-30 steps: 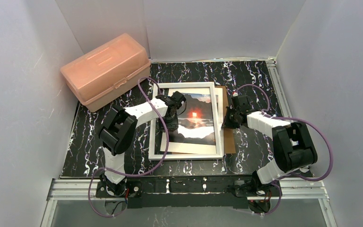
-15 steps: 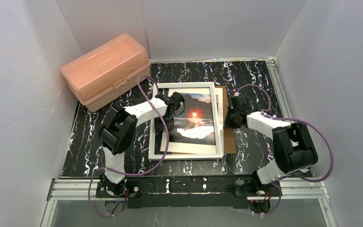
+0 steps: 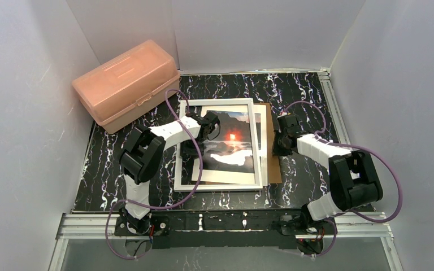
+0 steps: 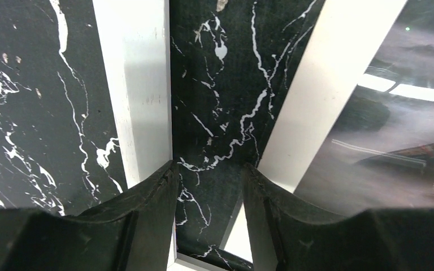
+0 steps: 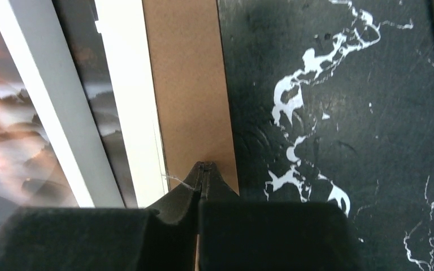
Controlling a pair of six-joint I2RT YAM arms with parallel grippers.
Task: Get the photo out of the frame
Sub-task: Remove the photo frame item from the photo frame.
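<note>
Photo (image 3: 234,148) flat on tabletop (image 3: 299,90) inside frame (image 3: 220,102) opening, slightly skewed. Right margin slipped under frame's right rail onto brown backing board (image 5: 186,84). Long axis runs from arm bases toward back wall; sky end far, pale end near.

Left end effector (image 4: 208,166) looks nearer: fingers apart, low over bare gap between frame's left rail and photo's white margin, photo just to its right.

Right end effector (image 5: 203,169): fingers pressed together, nothing visibly held, tip over board, photo just to its left.

Likely next: left takes margin.
</note>
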